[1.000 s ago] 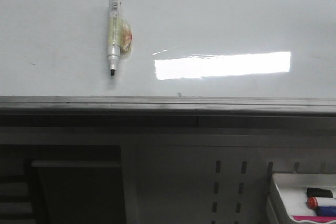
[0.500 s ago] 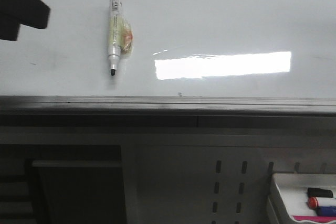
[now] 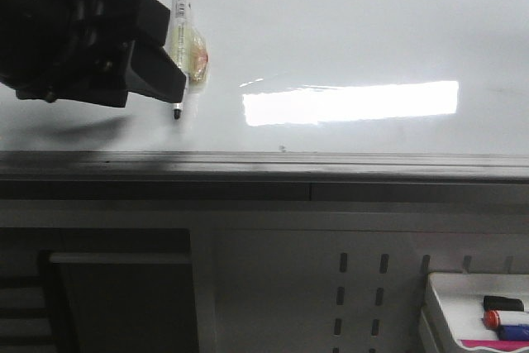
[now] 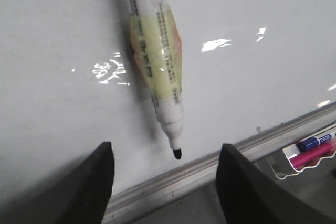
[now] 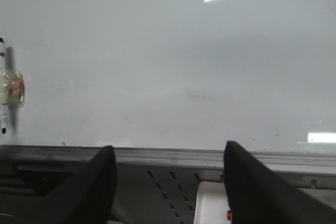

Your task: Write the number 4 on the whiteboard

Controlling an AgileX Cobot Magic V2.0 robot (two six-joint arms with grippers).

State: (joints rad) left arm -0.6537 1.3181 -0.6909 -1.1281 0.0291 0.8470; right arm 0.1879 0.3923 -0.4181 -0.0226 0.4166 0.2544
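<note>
The whiteboard [image 3: 372, 31] is glossy white, with a bright rectangular glare [image 3: 351, 102] and a grey metal lower edge [image 3: 331, 167]. No number 4 shows on it. A white marker [image 3: 179, 2] with a black tip and a yellowish wrap sticks to the board, tip down. My left gripper [image 3: 169, 49] is open and empty, right at the marker's left side. In the left wrist view the marker [image 4: 155, 77] hangs just beyond my open left gripper [image 4: 165, 182], untouched. My right gripper [image 5: 168, 187] is open and empty, off the board's lower edge [image 5: 157, 156].
A small white tray [image 3: 450, 303] at the lower right holds black, red and blue markers. It also shows in the left wrist view [image 4: 310, 153]. A grey perforated panel [image 3: 364, 287] lies below the board's edge.
My left gripper has come in from the upper left and now sits close to the marker. The marker and the board look unchanged.
</note>
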